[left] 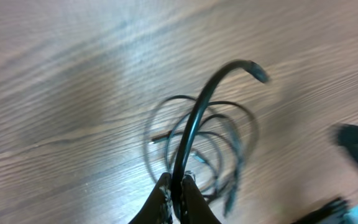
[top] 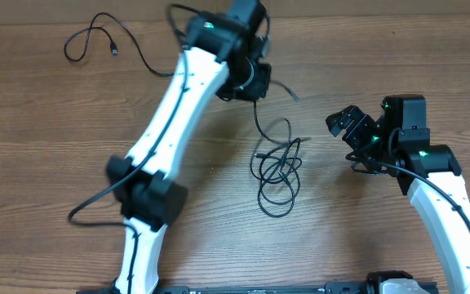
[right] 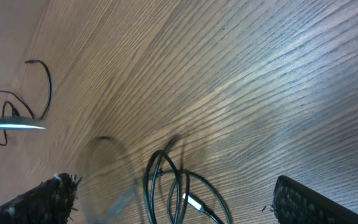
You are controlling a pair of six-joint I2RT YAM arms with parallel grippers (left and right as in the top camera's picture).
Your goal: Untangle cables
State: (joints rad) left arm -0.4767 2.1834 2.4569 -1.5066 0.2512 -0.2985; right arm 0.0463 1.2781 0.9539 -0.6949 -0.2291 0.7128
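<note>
A tangle of thin black cables (top: 277,175) lies coiled on the wooden table at centre. My left gripper (top: 254,91) is above and behind it, shut on one black cable (left: 194,118). That cable arcs up from the jaws (left: 176,185) and also runs down into the tangle (left: 210,149). A separate loose cable (top: 96,39) lies at the far left. My right gripper (top: 347,129) is open and empty to the right of the tangle. In the right wrist view the tangle (right: 166,180) with a silvery-white plug (right: 191,202) lies between its open fingers (right: 173,190).
The wooden table (top: 382,49) fills every view. The white left arm (top: 170,122) crosses the table's left half diagonally. The right arm (top: 447,196) stands at the right. A black bar (top: 259,287) runs along the front edge.
</note>
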